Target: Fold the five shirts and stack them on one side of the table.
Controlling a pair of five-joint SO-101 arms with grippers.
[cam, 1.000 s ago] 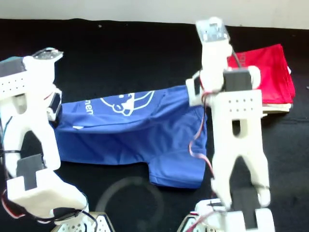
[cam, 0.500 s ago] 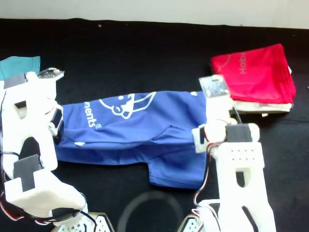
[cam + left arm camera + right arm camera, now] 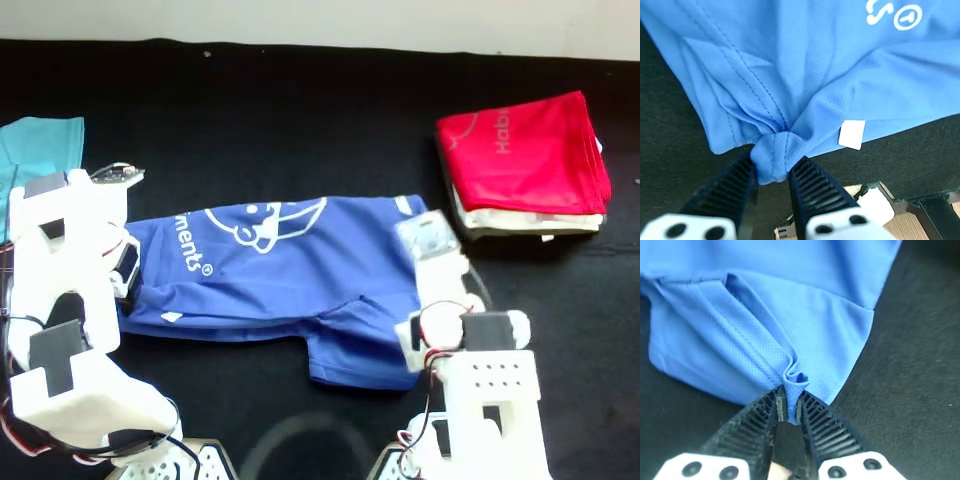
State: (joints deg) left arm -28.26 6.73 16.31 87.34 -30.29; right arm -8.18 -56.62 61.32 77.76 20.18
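A blue shirt (image 3: 280,270) with white print lies spread across the middle of the black table. My left gripper (image 3: 771,172) is shut on a bunched edge of the blue shirt (image 3: 790,85) at its left end, under the left arm (image 3: 75,250). My right gripper (image 3: 788,409) is shut on a pinched fold of the blue shirt (image 3: 765,315) at its right edge, below the right arm (image 3: 440,290). A folded red shirt (image 3: 525,150) rests on a folded white shirt (image 3: 530,222) at the back right. A teal shirt (image 3: 35,150) lies at the far left.
The black table cloth (image 3: 280,110) stretches bare behind the blue shirt. Both arm bases stand at the front edge, left base (image 3: 90,400) and right base (image 3: 485,420).
The right arm has drawn back toward the front, pulling the blue shirt's right edge with it. The left arm lowered slightly, and the shirt now lies flatter and more spread out.
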